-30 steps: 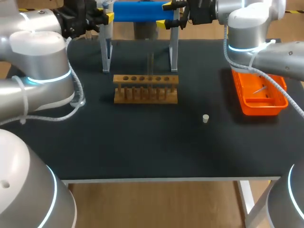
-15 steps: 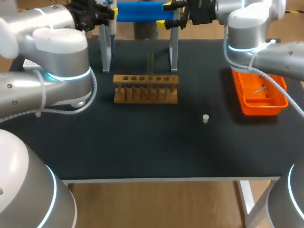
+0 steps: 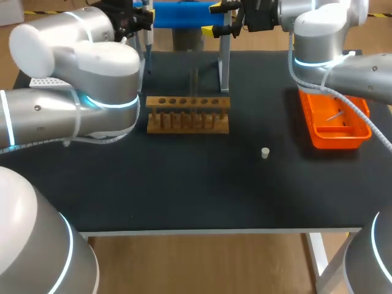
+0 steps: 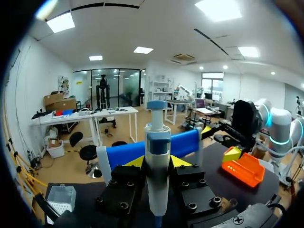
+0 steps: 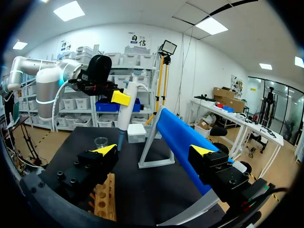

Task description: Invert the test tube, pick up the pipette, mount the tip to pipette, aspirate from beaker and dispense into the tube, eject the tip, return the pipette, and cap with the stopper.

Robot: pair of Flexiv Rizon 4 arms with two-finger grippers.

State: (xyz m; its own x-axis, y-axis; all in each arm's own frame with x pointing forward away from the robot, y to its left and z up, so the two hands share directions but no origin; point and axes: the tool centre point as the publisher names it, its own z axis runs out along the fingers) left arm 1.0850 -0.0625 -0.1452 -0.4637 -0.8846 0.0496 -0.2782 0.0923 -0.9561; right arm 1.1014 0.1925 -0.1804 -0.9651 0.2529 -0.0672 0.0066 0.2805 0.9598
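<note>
My left gripper (image 4: 157, 164) is shut on the white and blue pipette (image 4: 157, 185), which stands upright between its yellow tips, just in front of the blue bar (image 4: 142, 149) of the pipette stand. From above, the left gripper (image 3: 138, 15) is at the stand's left end at the table's back. My right gripper (image 3: 213, 18) is at the bar's right end, open, with the blue bar (image 5: 180, 137) passing between its fingers. The wooden tube rack (image 3: 188, 114) stands mid-table, with a thin tube (image 3: 195, 81) upright at its back. A small white stopper (image 3: 265, 152) lies to the rack's right.
An orange tray (image 3: 335, 119) with a thin clear piece inside sits at the right. A glass beaker (image 5: 100, 141) and a white tip box (image 5: 137, 130) stand on the left side, the tip box farther back. My bulky left arm (image 3: 79, 92) hangs over the table's left.
My left arm has swung in to the right over the table's left side, its gripper still shut on the pipette near the stand. The right arm has not moved.
</note>
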